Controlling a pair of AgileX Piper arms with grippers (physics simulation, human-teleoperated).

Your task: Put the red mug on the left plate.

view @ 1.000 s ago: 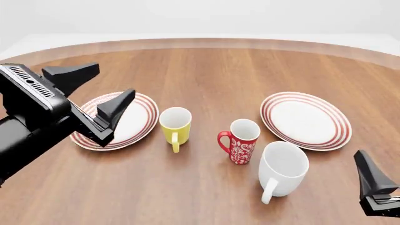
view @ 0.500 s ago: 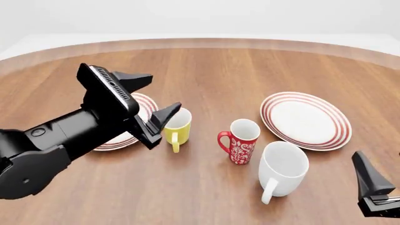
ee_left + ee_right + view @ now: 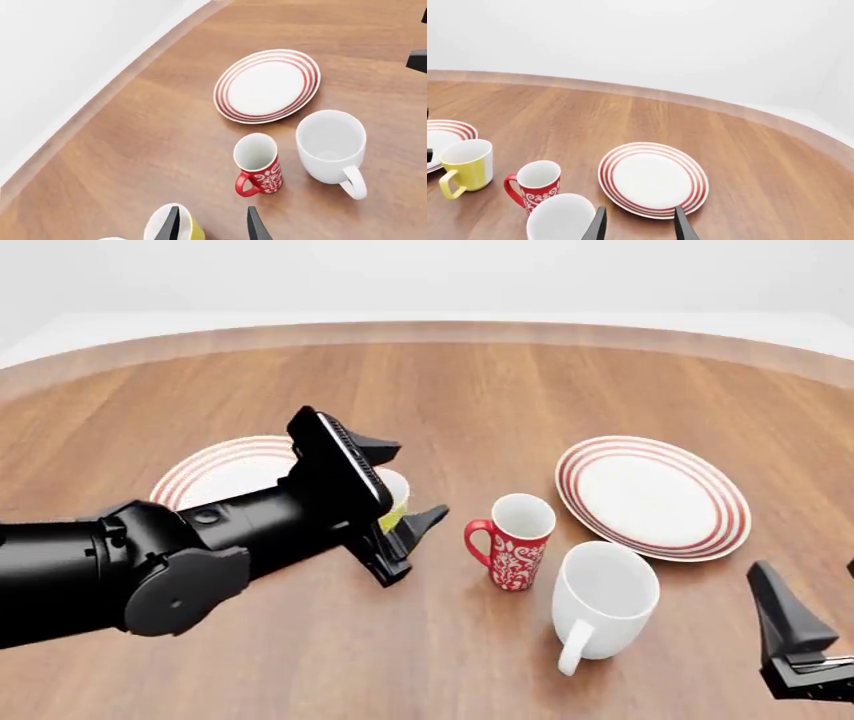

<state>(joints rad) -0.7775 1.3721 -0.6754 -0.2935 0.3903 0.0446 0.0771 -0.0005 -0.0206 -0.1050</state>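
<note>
The red mug (image 3: 515, 540) stands upright near the middle of the table (image 3: 534, 390), mouth up, its loop handle turned toward the left arm's side, so its long axis runs straight up from the wood. Just to its right and nearer the arms stands the white mug (image 3: 603, 600), close beside it but seemingly not touching; on its other side is the yellow mug (image 3: 175, 227), mostly hidden behind the arm in the front view. The left gripper (image 3: 390, 502) is plainly the nearer one: it hangs just left of the red mug, over the yellow mug, with the red mug lying ahead of its fingers and a little to the right. Its jaws stand apart holding nothing (the wrist view shows two dark tips with part of the yellow mug in the gap). The left arm stretches low across the table from the left, its wrist angled forward and down. The left plate (image 3: 214, 475) lies behind that arm, partly covered by it, well apart from the red mug. The right gripper (image 3: 801, 645) sits low at the near right corner, parted and holding nothing, farther from the mug, with the right plate (image 3: 653, 495) beyond it.
</note>
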